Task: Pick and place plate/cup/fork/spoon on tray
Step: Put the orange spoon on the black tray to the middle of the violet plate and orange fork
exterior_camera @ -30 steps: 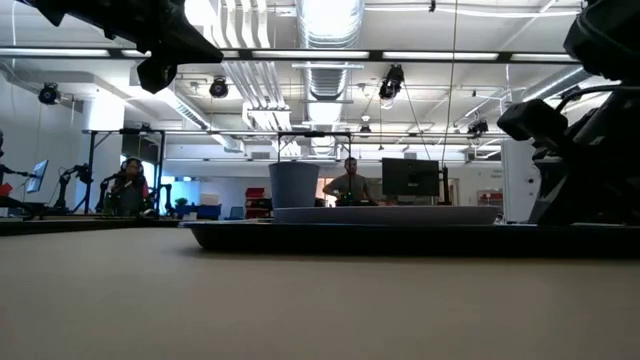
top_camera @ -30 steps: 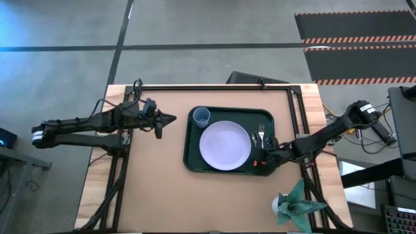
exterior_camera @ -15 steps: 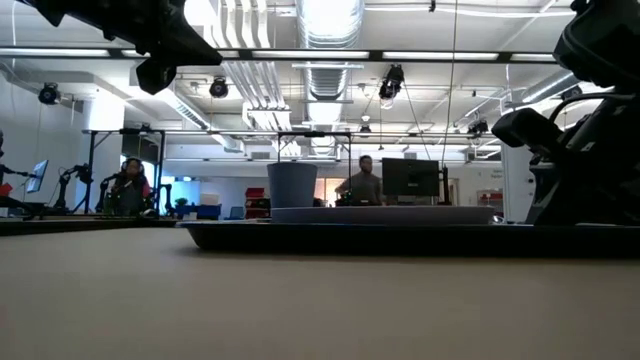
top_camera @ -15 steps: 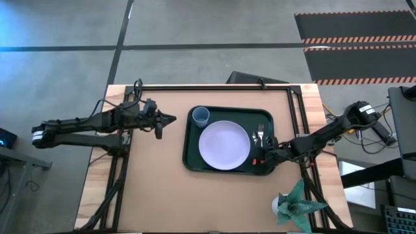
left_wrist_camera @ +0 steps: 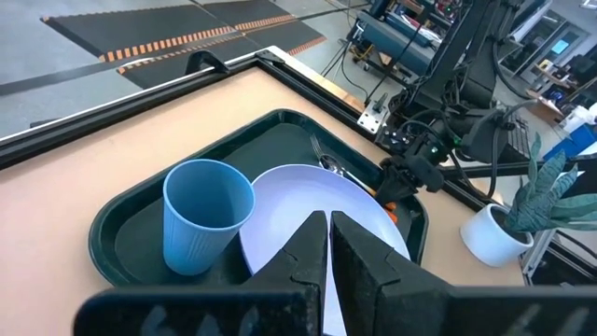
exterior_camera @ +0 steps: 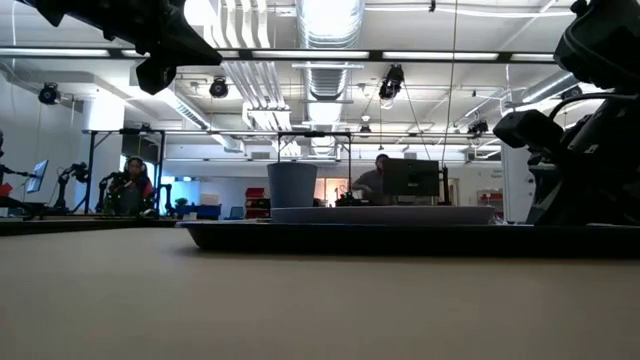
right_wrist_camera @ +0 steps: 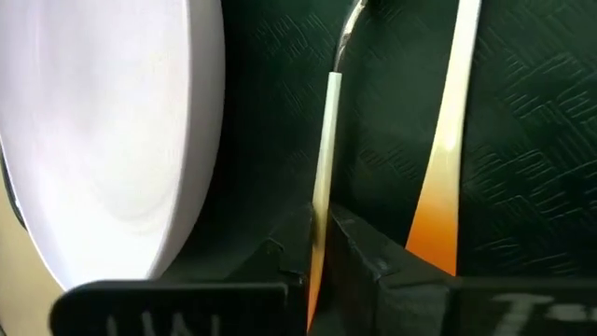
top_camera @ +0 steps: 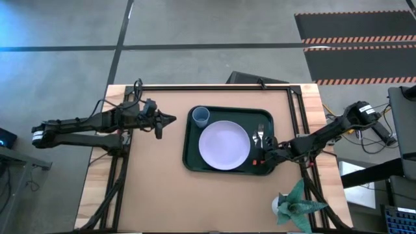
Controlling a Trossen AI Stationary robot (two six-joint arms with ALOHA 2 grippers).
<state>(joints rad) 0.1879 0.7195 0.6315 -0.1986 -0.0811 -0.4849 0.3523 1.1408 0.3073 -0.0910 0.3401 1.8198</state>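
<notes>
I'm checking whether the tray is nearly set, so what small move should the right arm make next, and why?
Probably open the right gripper slightly, then close it again. Its fingers pinch an orange-red utensil handle already down on the tray beside the plate, next to the other utensil. Which utensil it holds is unclear.

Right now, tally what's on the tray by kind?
plate: 1
cup: 1
fork: 1
spoon: 1
Total: 4, all on the tray
</notes>
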